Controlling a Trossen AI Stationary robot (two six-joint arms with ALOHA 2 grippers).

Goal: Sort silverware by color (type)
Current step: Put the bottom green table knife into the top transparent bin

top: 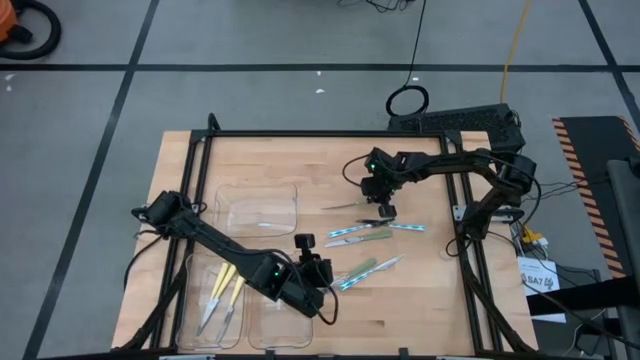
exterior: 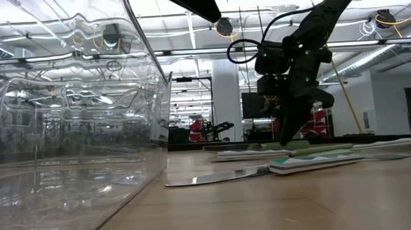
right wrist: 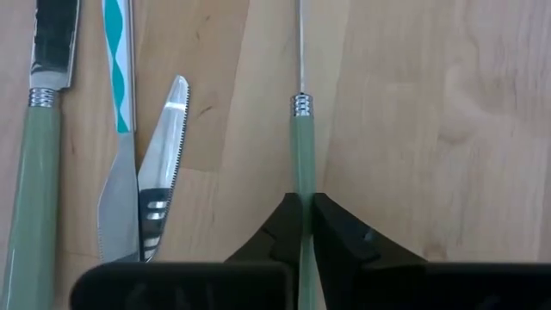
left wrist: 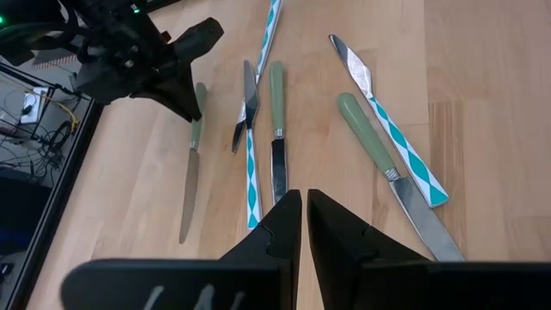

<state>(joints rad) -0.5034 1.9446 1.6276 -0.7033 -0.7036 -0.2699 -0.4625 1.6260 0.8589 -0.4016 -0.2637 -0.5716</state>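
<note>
The right gripper [right wrist: 303, 226] is pinching the handle of a slim pale-green-handled metal knife [right wrist: 301, 142] lying flat on the wooden table [right wrist: 448, 103], blade pointing straight away from its fingers.

clear tray [exterior: 72, 122] (near), knives [exterior: 314, 162], right gripper [exterior: 290, 135]

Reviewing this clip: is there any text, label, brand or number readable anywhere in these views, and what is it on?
Only one piece of lettering shows, and it cannot be read with certainty:
"BA7" or similar, on a white tag lying off the table by the right arm's base; the characters are too small to confirm.
No print shows on the silverware, the clear trays or either arm.
</note>
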